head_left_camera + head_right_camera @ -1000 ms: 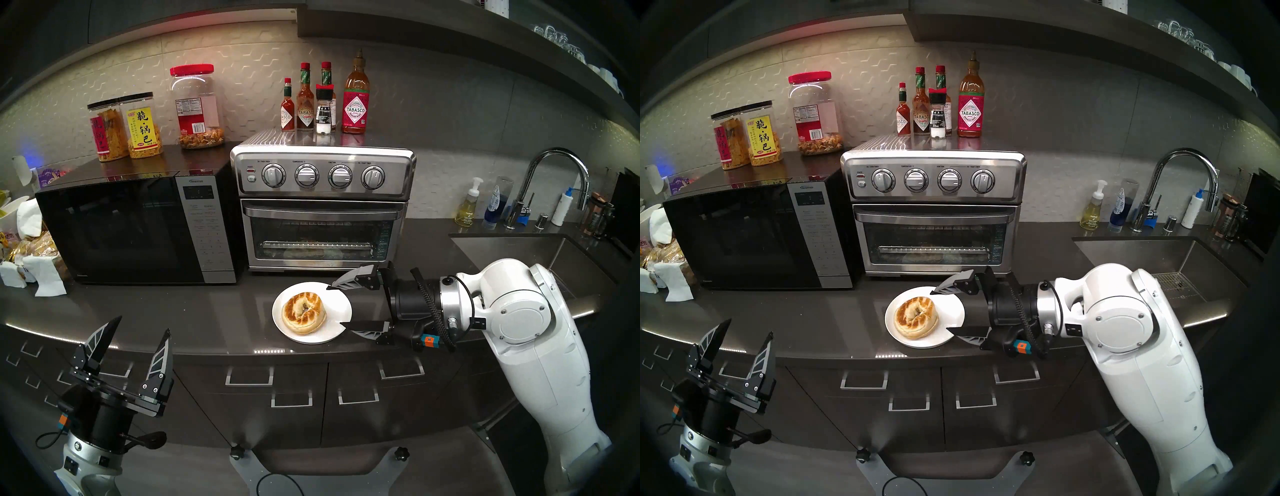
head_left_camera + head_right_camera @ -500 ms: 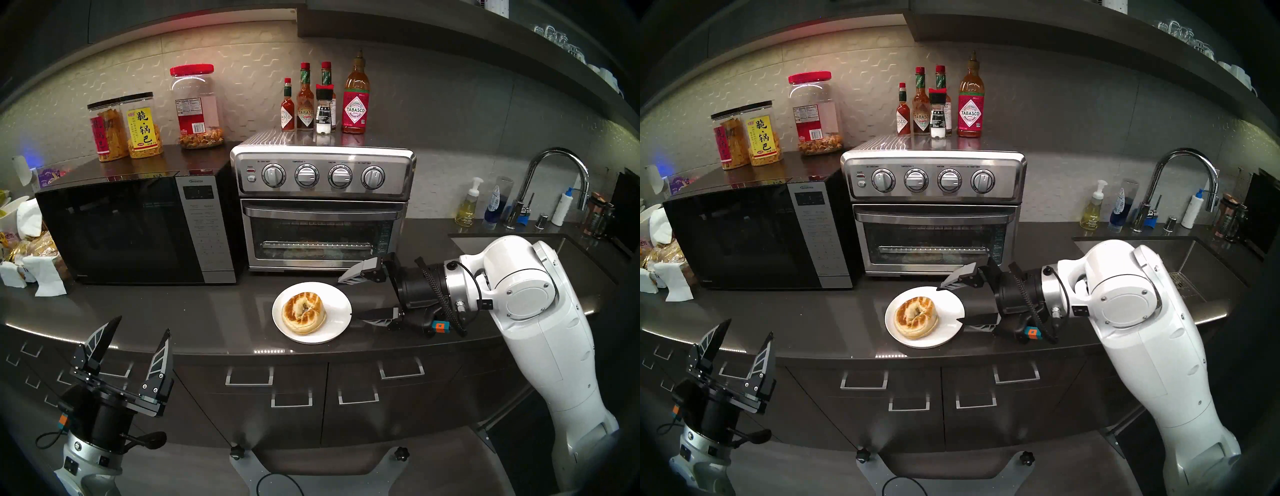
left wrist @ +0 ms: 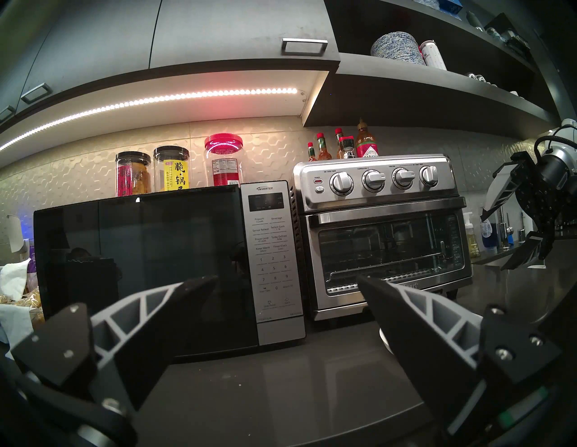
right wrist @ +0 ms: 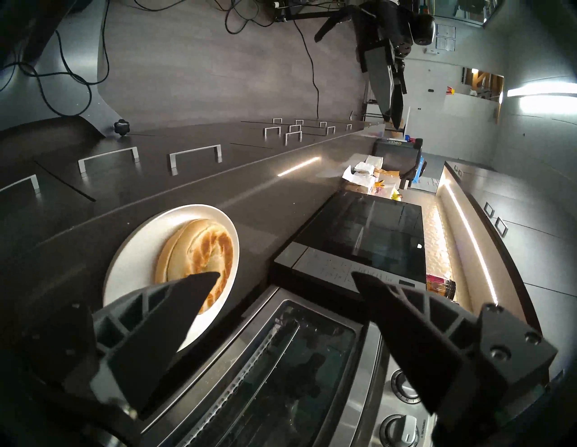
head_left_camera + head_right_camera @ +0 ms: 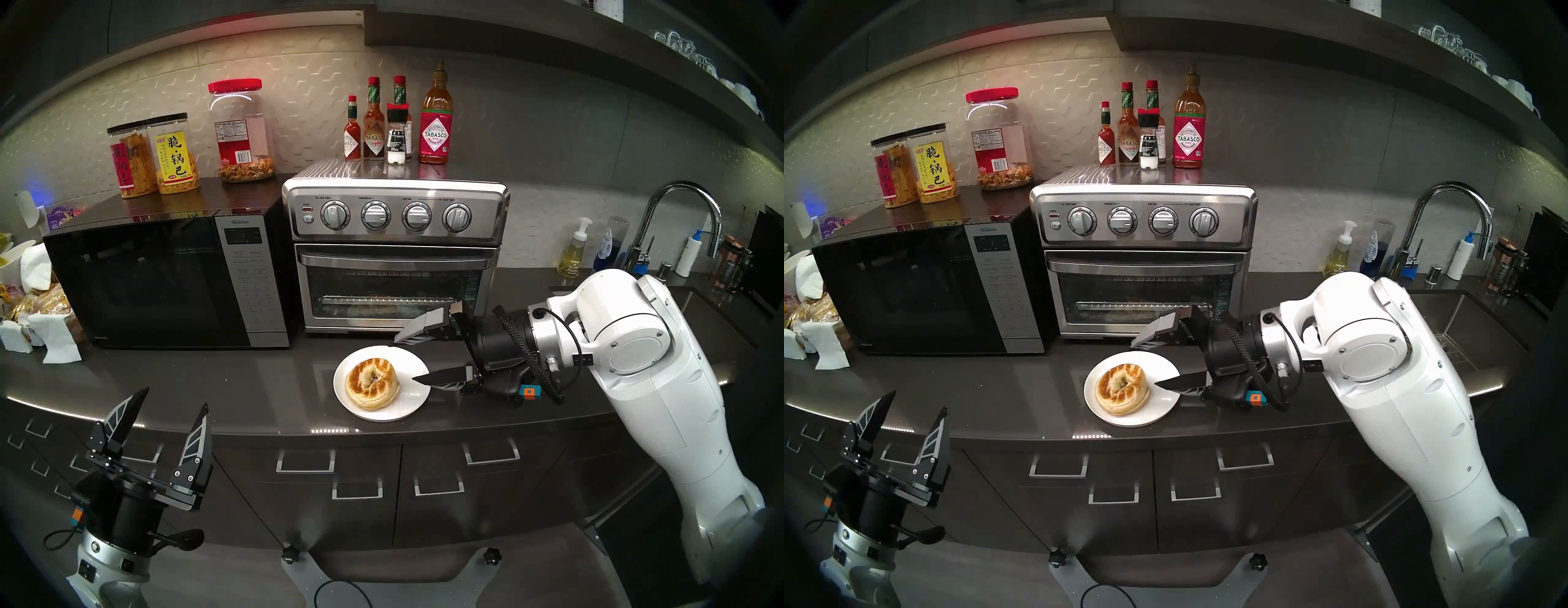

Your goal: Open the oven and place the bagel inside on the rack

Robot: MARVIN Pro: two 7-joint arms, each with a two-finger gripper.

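The stainless oven (image 5: pixel 394 220) stands on the counter with its glass door shut and its bar handle (image 5: pixel 394 257) up. The wire rack (image 5: pixel 386 300) shows through the glass. The bagel (image 5: pixel 372 383) lies on a white plate (image 5: pixel 409 405) in front of the oven; it also shows in the right wrist view (image 4: pixel 199 249). My right gripper (image 5: pixel 405 358) is open and empty. It hovers over the plate's right edge, just before the oven's lower right corner. My left gripper (image 5: pixel 176 397) is open and empty, low at the front left, off the counter.
A black microwave (image 5: pixel 169 280) stands left of the oven, with snack jars (image 5: pixel 169 157) on top. Sauce bottles (image 5: pixel 394 127) stand on the oven's top. A sink (image 5: pixel 636 310) with faucet and soap bottles lies right. Wrapped bread (image 5: pixel 38 314) sits far left.
My right gripper, still open, has risen and shifted back toward the oven's door, its wrist tilting. The left arm, bagel and oven door have not moved.
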